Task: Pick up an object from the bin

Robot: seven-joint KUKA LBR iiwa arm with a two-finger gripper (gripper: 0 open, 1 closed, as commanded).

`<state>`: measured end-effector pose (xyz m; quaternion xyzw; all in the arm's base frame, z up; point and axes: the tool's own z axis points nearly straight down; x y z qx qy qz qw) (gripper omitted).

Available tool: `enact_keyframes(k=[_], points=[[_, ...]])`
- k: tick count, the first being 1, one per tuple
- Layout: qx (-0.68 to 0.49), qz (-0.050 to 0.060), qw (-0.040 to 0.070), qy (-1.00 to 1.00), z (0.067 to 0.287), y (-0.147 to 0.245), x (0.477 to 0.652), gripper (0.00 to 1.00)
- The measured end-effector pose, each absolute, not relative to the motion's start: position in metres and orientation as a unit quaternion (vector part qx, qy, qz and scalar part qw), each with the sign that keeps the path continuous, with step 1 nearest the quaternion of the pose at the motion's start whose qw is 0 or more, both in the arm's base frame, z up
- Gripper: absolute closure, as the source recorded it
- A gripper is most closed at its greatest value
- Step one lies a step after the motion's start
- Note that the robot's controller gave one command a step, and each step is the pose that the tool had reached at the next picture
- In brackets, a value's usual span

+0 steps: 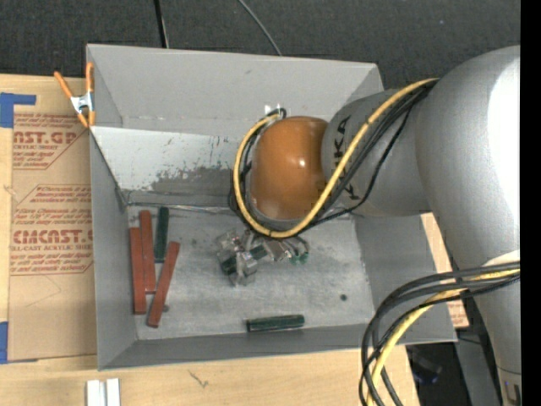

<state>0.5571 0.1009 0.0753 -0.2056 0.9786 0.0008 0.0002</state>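
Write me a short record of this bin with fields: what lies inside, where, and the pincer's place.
bin: grey metal, scuffed floor
left side: reddish-brown sticks, lengthwise by the left wall
among them: one dark green stick
bottom of view: dark green bar, alone by that wall
pincer: mid-bin, apart from sticks and bar

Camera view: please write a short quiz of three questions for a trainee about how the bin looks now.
1. True or false: the red-brown sticks lie by the left wall of the bin.
2. Where is the lone dark green bar?
A) near the bin's lower wall in the view, apart from the rest
B) leaning on the back wall
C) outside the bin
3. Fill in: the claw is over the ___ of the bin floor.

Key: 1 true; 2 A; 3 middle.
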Motion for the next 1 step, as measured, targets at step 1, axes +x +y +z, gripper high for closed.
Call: enact_keyframes(k=[1], points=[[-0.205,0.001,0.0,0.979,0.0753,0.1009,0.5571,1.0]])
